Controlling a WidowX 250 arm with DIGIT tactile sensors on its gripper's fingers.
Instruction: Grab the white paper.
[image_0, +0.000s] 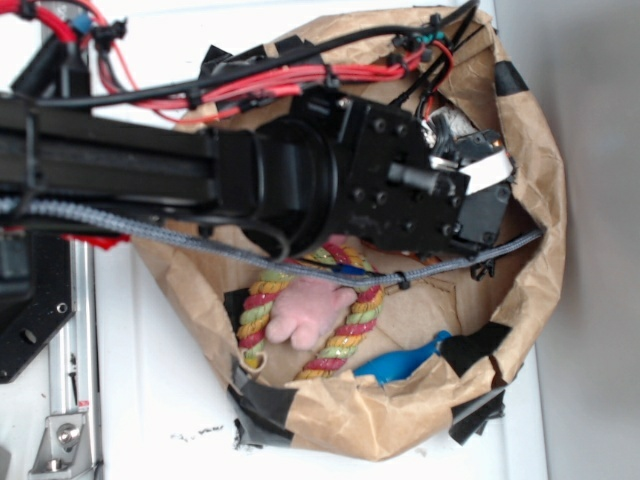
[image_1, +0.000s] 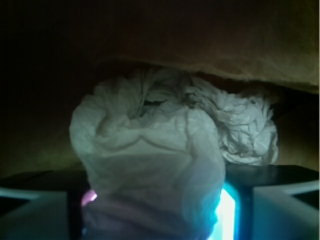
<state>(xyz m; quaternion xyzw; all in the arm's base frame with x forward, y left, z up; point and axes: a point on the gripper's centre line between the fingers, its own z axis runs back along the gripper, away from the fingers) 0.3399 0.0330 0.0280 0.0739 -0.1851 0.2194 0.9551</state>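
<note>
Gripper (image_1: 155, 212) pads are sitting on either side of the white paper (image_1: 160, 150), and we are judging them as pressing in on its lower folds, with the wad bulging up and forward against the bag's inner wall. We are reaching the arm (image_0: 150, 170) horizontally over the brown paper bag (image_0: 540, 200), wrist dipping inside its far end.

The robot arm (image_0: 150, 165) is matte black and boxy with round screw heads, red wires (image_0: 250, 85) and black cables bundled along it above the brown paper bag (image_0: 530, 200), and a grey braided cable (image_0: 150, 230) beneath.
</note>
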